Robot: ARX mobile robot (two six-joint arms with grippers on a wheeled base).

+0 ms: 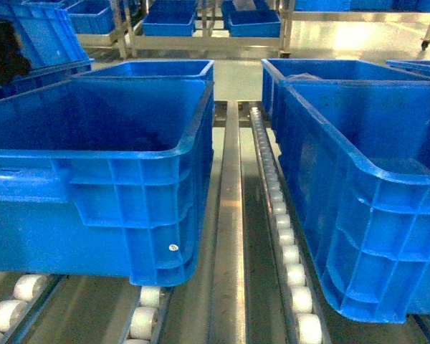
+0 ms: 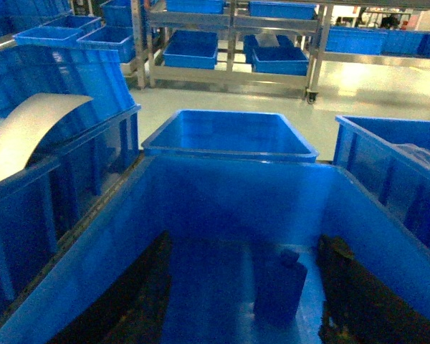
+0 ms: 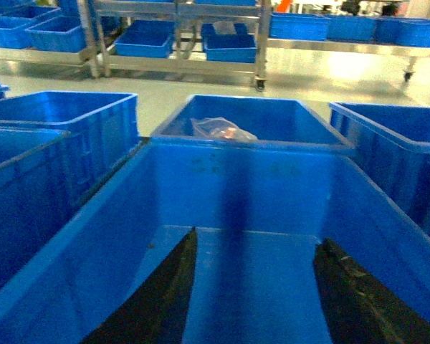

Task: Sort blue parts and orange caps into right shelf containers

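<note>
Crates all bright blue w/ ribbed grid sides: left crate [image 1: 93, 179], right crate [image 1: 365, 215], also blue bins on far racks [image 1: 168, 21]. Rollers [image 1: 290, 251] white/cream on silver-grey metal rails [image 1: 229, 215]; floor [image 1: 344, 39] pale grey-green, glossy. Left wrist view: blue part [image 2: 279, 287] same blue as crate floor, black fingers [image 2: 358, 294], beige-tan curved sheet [image 2: 21, 136]; right wrist view: black fingers [image 3: 351, 294], clear bag w/ orange-pink bits [image 3: 222, 130].

Overhead light glares on the pale floor [image 1: 358, 36]; the crate [image 2: 229, 215] interiors are dim, and both wrist views are soft
</note>
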